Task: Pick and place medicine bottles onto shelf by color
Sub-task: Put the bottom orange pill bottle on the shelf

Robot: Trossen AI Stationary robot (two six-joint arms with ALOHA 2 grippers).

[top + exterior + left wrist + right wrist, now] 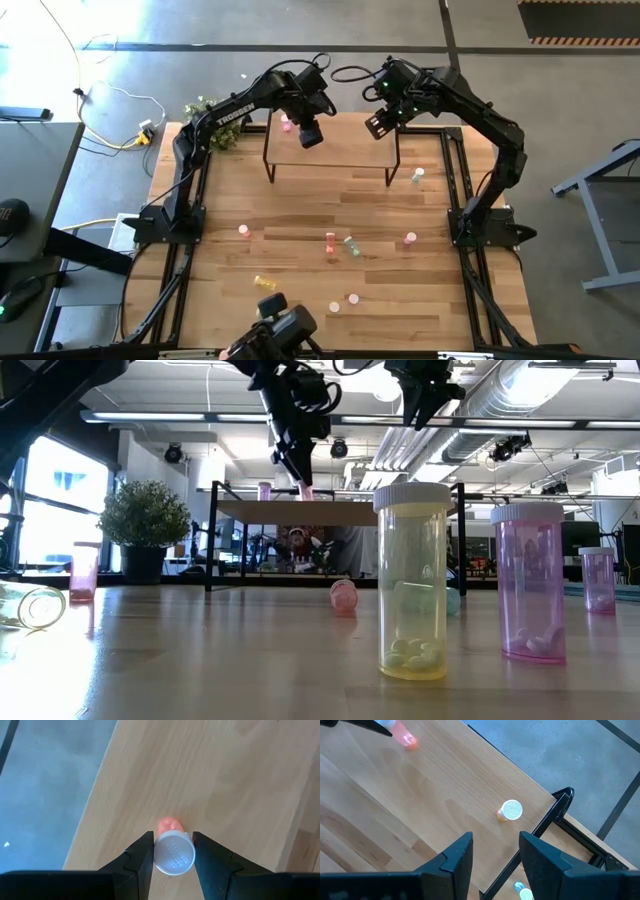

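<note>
Left gripper point(172, 852) clamps a red-orange bottle point(172, 847) over the shelf point(340, 150) (light wood); right gripper point(495, 852) open, empty; concrete floor point(120, 40) beyond.

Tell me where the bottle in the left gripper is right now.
The pink bottle is clamped in the left gripper just above the shelf, over its left part in the high view, near another pink bottle standing there.

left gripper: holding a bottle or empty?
Holding. The left gripper has its fingers shut on a red-orange bottle by the cap, above the shelf.
</note>
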